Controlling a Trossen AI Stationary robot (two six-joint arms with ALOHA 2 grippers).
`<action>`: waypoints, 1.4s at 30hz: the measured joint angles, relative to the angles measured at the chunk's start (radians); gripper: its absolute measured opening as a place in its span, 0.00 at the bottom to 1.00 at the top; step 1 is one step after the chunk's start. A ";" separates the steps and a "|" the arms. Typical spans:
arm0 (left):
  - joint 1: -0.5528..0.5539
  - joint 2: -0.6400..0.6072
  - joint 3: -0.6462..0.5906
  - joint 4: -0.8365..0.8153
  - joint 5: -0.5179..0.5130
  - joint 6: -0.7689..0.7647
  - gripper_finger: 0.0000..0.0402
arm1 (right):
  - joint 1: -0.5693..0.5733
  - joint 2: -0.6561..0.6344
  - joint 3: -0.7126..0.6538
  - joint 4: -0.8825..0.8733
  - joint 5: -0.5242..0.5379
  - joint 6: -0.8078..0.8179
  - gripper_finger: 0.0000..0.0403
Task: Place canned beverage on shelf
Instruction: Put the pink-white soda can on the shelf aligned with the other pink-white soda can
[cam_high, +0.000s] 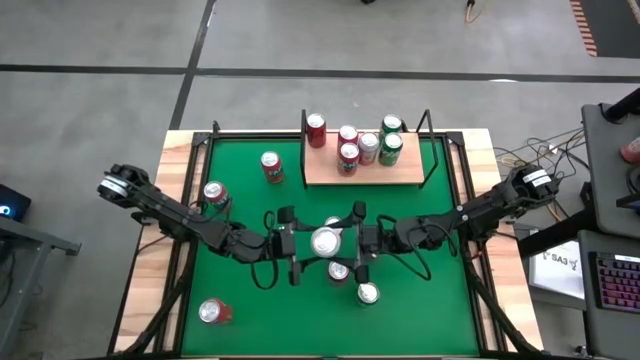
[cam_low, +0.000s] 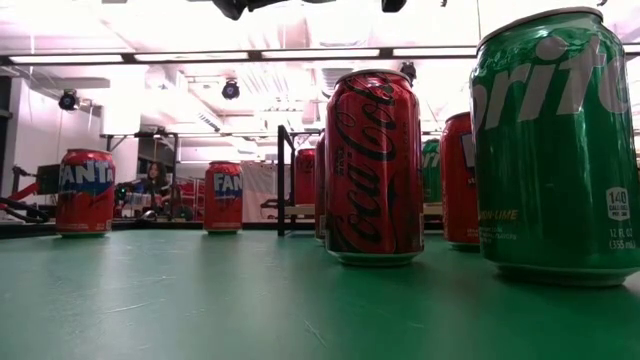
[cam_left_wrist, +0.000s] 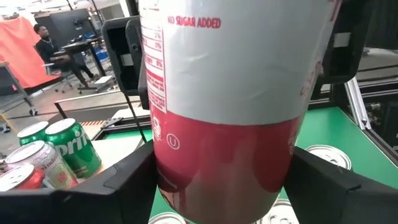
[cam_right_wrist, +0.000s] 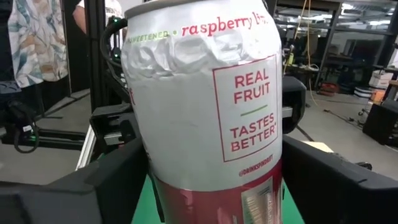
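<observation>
A white can with a red lower band (cam_high: 325, 241) stands upright in mid-air over the middle of the green table, between my two grippers. My left gripper (cam_high: 310, 243) reaches in level from the table's left and is shut on it (cam_left_wrist: 230, 93). My right gripper (cam_high: 346, 242) reaches in level from the right; its fingers (cam_right_wrist: 106, 180) stand close on either side of the can (cam_right_wrist: 211, 112). The can's wall is crumpled near the top (cam_right_wrist: 186, 56). The shelf (cam_high: 325, 172), a tan board with black uprights, stands at the far edge with several cans on it. My left gripper pinches the can's red lower wall (cam_left_wrist: 166, 168) between its two fingers (cam_left_wrist: 130, 180), one on each opposite side. The fingers lie level, coming from the table's left. The can stands upright, lifted clear of the table. My right gripper flanks the same can higher up (cam_right_wrist: 205, 196); whether it touches, I cannot tell.
Loose cans stand on the table: two just near of the grippers (cam_high: 338, 271) (cam_high: 368, 293), two at the far left (cam_high: 271, 166) (cam_high: 215, 193), one at the near left corner (cam_high: 213, 312). The low view shows a Coke can (cam_low: 372, 165) and a Sprite can (cam_low: 560, 140) up close.
</observation>
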 joint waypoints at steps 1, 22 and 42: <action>0.000 -0.003 0.000 -0.007 -0.015 -0.007 0.67 | 0.000 0.000 0.011 -0.016 0.015 -0.001 0.85; -0.013 -0.023 0.000 -0.245 -0.230 -0.086 0.67 | 0.004 0.007 0.485 -0.999 0.218 0.223 0.91; -0.002 -0.023 0.001 -0.157 -0.227 -0.051 0.67 | 0.000 0.052 0.496 -0.869 0.234 0.040 0.85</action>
